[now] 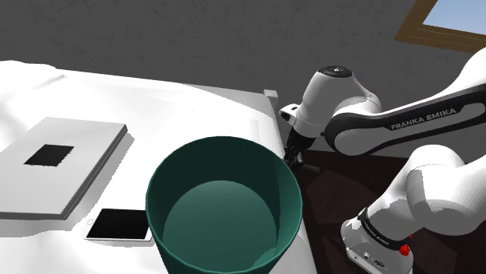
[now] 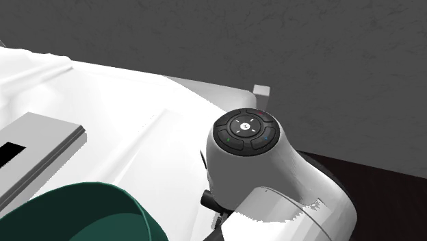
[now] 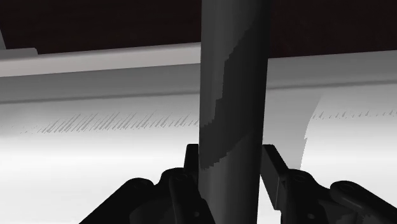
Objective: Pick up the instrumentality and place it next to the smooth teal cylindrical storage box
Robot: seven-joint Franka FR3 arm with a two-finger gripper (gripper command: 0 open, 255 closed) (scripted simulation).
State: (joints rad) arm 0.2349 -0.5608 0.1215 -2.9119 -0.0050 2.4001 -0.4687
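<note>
Holding firm | jaws clamped on dark grey smooth cylindrical rod [image 3: 232,95] | rod just beyond smooth teal open-topped cylindrical box [image 1: 224,222], by its far rim | advice: keep squeeze steady, lift clear, lower beside box wall, not inside.

we read one brand only: "franka emika" lettering [image 1: 424,117], in pale capitals along the dark band of the white arm's [image 1: 343,95] forearm, seen in the shoulder view. in the second exterior view the round black button pad [image 2: 246,129] on top of an arm joint carries small white, green, red and blue marks, too small for us to read.
</note>
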